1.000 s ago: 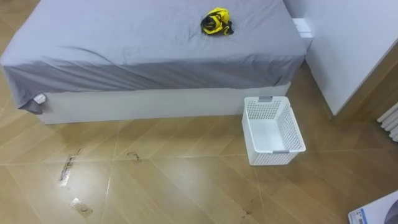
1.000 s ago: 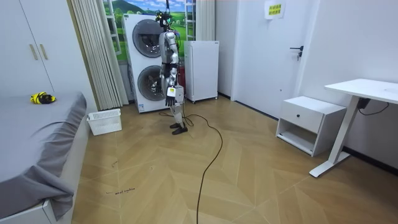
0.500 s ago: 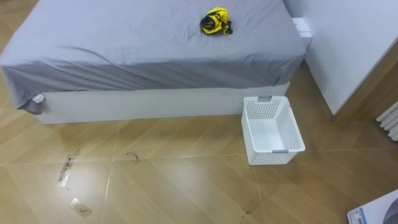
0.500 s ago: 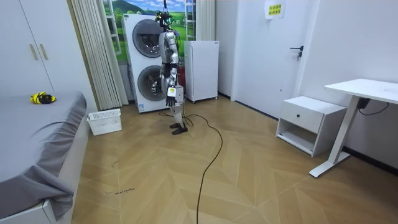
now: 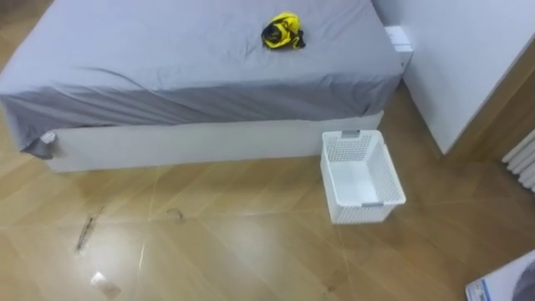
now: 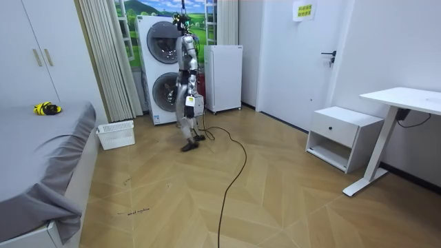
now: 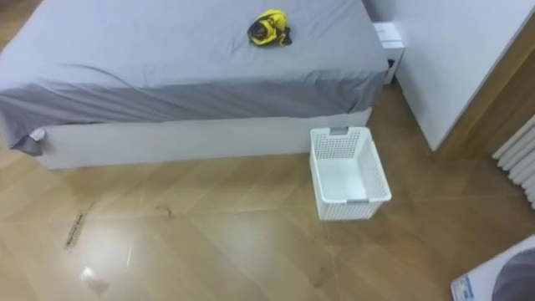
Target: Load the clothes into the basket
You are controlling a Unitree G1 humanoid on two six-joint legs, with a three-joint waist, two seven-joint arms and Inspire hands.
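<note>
A bundle of yellow and black clothes (image 5: 282,32) lies on the grey bed (image 5: 184,67), near its far right part. An empty white perforated basket (image 5: 393,171) stands on the wooden floor by the bed's right front corner. In the room view I stand in front of the stacked washing machines (image 6: 160,69), a few steps from the basket (image 6: 116,134) and the clothes (image 6: 46,108), facing the bed in mid-step. My left hand (image 6: 189,102) hangs at my side, too small to read.
A white wall panel (image 5: 468,58) rises right of the basket, with a curtain (image 5: 522,159) further right. Scuff marks dot the floor (image 5: 88,234). The room view holds a small fridge (image 6: 224,76), a nightstand (image 6: 342,136) and a desk (image 6: 406,100).
I have taken a step toward the room view's left, toward the bed. The eye view has shifted with the camera; the clothes and the basket lie where they were.
</note>
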